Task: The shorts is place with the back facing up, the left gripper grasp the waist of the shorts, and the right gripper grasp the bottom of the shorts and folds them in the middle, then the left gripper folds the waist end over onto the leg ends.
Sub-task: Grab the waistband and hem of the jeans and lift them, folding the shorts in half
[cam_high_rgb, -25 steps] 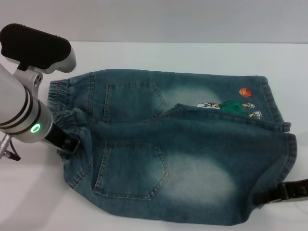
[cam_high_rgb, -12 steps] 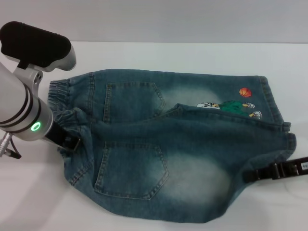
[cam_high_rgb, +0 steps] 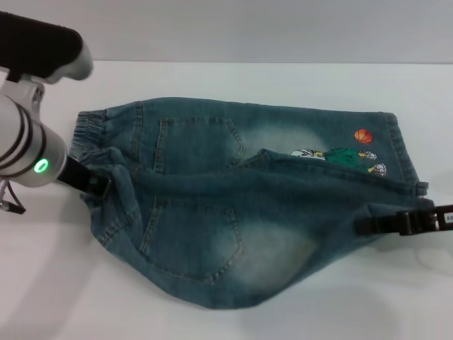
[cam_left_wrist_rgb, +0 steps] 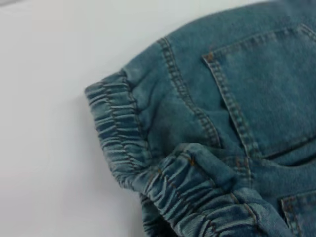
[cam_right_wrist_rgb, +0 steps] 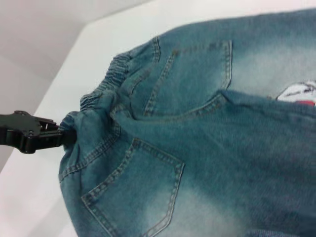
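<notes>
Blue washed-denim shorts (cam_high_rgb: 248, 205) lie back side up across a white counter (cam_high_rgb: 233, 78), with the gathered elastic waist (cam_high_rgb: 88, 134) toward the robot's left and the flat leg hems (cam_high_rgb: 403, 159) toward its right. The near half of the shorts is raised off the counter and hangs in a sag between the two grippers, its back pocket (cam_high_rgb: 191, 241) tilted and facing up. The far half lies flat, showing the other back pocket (cam_high_rgb: 195, 145) and a small cartoon print with an orange basketball (cam_high_rgb: 362, 135).

The left gripper (cam_high_rgb: 99, 188), a black claw on a silver arm with a green light, has its fingers closed on the near corner of the waist, holding the puckered band up; the right wrist view shows the same pinch at the waistband.

The right gripper (cam_high_rgb: 368, 225), a slim black claw, reaches in from the right edge with its fingers clamped on the near leg hem, holding that end up as well.
</notes>
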{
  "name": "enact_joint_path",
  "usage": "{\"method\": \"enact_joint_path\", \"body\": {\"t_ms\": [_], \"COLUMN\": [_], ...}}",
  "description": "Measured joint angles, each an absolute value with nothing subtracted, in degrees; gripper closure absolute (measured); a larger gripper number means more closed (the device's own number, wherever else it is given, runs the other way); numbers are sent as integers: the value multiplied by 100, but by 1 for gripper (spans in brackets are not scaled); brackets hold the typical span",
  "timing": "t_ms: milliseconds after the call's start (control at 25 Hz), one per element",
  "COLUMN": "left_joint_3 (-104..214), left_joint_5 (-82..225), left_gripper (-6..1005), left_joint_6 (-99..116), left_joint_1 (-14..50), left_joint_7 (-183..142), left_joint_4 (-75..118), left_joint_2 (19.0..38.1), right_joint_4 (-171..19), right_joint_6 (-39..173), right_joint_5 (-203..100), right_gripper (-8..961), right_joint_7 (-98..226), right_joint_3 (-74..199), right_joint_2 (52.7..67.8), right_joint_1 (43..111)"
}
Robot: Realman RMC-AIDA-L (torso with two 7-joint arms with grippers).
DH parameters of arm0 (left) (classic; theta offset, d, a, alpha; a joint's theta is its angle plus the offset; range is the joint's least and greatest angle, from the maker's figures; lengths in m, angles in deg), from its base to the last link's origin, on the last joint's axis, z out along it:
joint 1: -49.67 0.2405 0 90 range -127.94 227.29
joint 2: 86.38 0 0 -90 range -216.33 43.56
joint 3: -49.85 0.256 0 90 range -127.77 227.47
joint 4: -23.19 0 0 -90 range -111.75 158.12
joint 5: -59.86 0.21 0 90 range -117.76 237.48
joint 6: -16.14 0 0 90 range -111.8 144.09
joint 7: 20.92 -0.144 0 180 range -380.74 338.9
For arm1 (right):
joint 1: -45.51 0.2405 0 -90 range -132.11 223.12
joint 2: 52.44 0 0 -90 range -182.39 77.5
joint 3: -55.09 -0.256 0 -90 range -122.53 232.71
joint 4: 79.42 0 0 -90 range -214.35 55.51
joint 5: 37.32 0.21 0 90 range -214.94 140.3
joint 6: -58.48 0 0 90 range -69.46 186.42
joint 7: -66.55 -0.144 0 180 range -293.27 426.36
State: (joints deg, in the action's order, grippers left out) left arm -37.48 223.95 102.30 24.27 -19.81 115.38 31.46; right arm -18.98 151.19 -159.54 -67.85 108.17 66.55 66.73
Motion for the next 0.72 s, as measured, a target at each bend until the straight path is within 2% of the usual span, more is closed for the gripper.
{"method": "enact_joint_path", "body": {"t_ms": [720], "left_joint_3": [-4172], "left_joint_5": [22296], "left_gripper": [798], "left_joint_6": [9163], "left_joint_1": [3029], "left_joint_7": [-2099], "left_joint_4": [11901], "left_joint_2": [3150], "right_joint_4": [-1484], "right_joint_6": [14762], "right_joint_5": [-14617], "right_gripper": [954], "right_joint_7": [-5948], "right_joint_3": [10726], "right_joint_2": [6690], "right_joint_1": [6236]}}
